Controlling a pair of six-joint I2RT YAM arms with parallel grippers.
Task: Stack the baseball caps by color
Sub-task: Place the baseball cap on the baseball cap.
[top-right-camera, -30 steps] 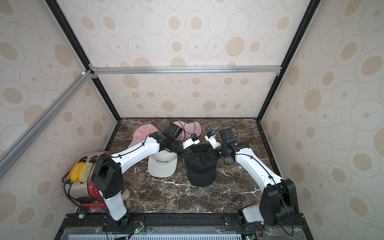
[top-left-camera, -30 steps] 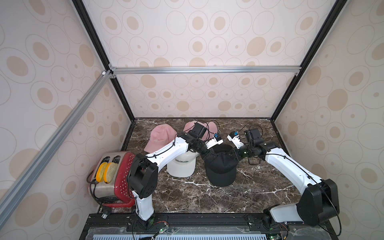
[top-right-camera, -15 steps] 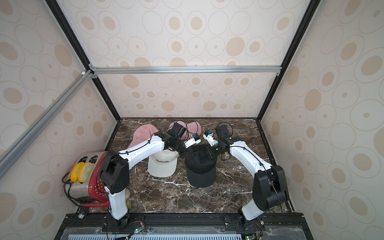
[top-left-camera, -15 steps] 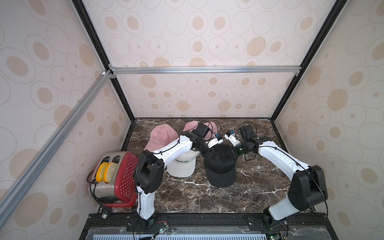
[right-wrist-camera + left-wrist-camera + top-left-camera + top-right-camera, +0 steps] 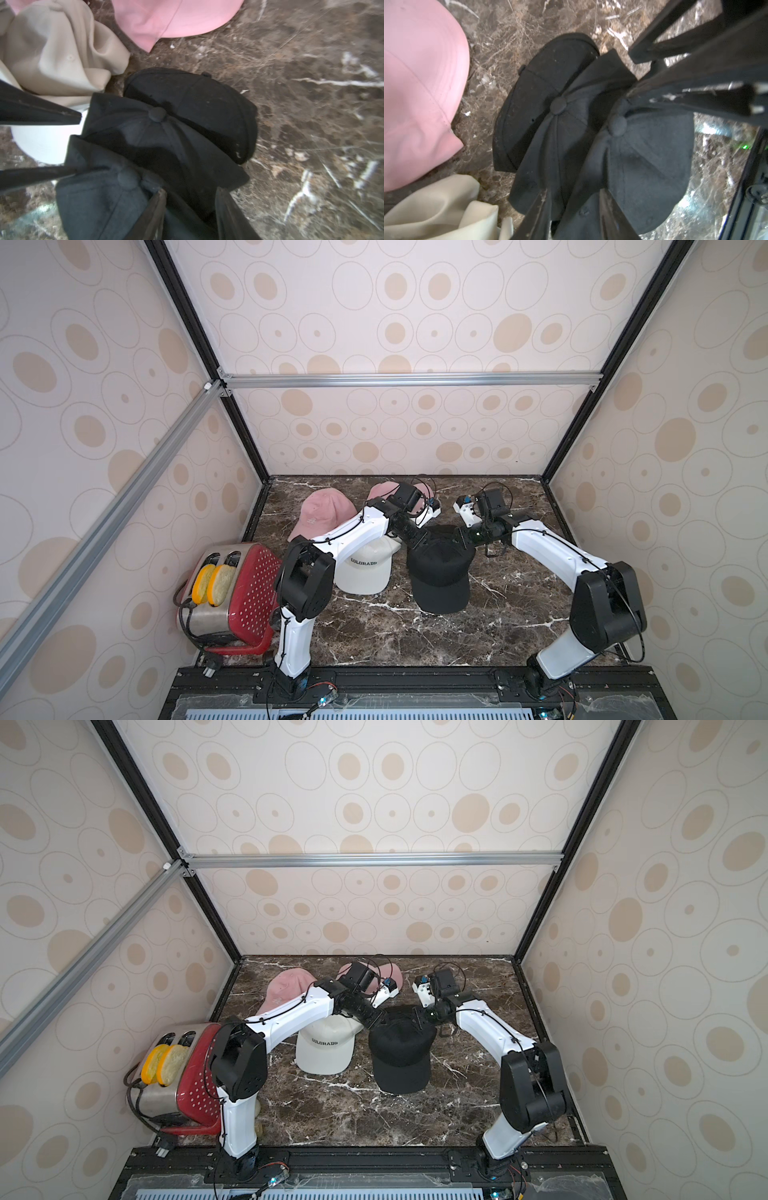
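Note:
Three black baseball caps lie overlapped in one pile mid-table, seen in both top views. My left gripper and right gripper meet over the pile's back edge, each open with its fingers straddling black fabric. The left gripper's fingers show spread wide in the right wrist view. A white cap lettered COLORADO sits left of the pile, with crumpled white fabric behind it. Two pink caps rest at the back.
A red and silver toaster holding two yellow slices stands at the table's left front. The brown marble table is walled on three sides. Both arms reach inward over the table's middle.
Both grippers were shut a second ago and now stand open over the black pile. The right arm has swung in toward the back; the black pile stays put.

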